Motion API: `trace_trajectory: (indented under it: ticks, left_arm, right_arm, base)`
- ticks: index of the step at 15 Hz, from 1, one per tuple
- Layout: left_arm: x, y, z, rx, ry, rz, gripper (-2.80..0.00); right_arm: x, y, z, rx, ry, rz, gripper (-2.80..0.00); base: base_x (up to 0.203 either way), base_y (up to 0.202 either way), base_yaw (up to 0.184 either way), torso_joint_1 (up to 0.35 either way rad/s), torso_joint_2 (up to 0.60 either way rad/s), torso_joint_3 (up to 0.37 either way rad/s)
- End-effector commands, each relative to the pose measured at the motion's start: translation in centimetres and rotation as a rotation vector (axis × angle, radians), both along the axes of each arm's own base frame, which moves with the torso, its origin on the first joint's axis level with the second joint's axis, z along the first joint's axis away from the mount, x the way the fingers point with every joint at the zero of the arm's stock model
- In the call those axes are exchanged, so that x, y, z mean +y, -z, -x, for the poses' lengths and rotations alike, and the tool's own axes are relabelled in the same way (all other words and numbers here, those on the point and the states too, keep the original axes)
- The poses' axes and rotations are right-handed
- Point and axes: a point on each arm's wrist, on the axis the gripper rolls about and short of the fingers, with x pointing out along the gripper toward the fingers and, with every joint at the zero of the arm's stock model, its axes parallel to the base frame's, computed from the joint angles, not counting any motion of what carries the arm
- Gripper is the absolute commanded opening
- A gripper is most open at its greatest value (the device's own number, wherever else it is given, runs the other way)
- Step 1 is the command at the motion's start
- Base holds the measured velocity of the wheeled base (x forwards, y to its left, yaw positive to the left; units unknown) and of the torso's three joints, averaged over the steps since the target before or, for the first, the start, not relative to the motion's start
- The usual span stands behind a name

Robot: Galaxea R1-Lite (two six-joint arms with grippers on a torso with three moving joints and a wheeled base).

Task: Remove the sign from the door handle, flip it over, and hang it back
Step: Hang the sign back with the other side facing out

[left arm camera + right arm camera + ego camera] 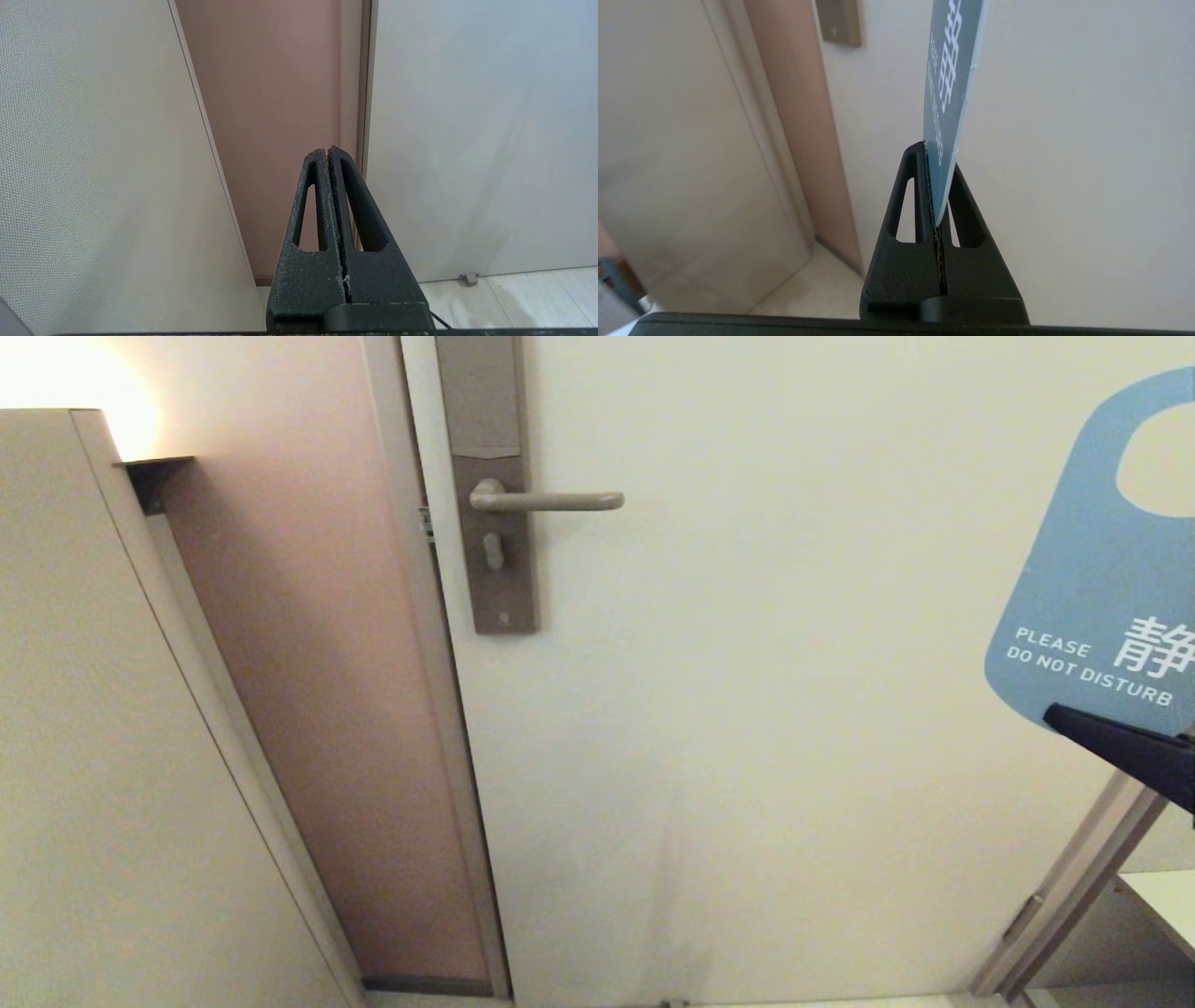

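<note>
Right gripper [934, 154] is clamped tight on the bottom edge of the sign [1102, 560], holding it upright at the 3 o'clock edge of the head view, blue "DO NOT DISTURB" face toward the camera, its oval hole up top. The sign is off the door handle [551, 501], which sits bare at about 11 o'clock, well apart from it on the brown backplate [490, 485]. Left gripper [328, 151] is fully closed with nothing in it, pointing at the door frame low by the floor [514, 298].
</note>
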Motion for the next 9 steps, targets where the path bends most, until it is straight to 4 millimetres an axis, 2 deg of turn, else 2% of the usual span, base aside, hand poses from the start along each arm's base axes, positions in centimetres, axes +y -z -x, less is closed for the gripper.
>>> trace_trajectory:
  ticks: [1,6,9]
  left_arm:
    - [0.0,0.0,0.0,0.001,0.0,-0.001,-2.8]
    - [0.0,0.0,0.0,0.001,0.0,-0.001,-2.8]
    - [0.0,0.0,0.0,0.001,0.0,-0.001,-2.8]
  right_arm:
    - [0.2,0.6,-2.1,0.026,-0.004,0.002,-2.8]
    - [0.7,0.8,-6.0,-0.061,-0.007,-0.009,-2.8]
    - [0.8,0.7,-7.1,-0.08,-0.008,-0.014,-2.8]
  base:
    - [0.0,0.0,0.0,0.0,0.0,0.0]
    - [0.0,0.0,0.0,0.0,0.0,0.0]
    - [0.0,0.0,0.0,0.0,0.0,0.0]
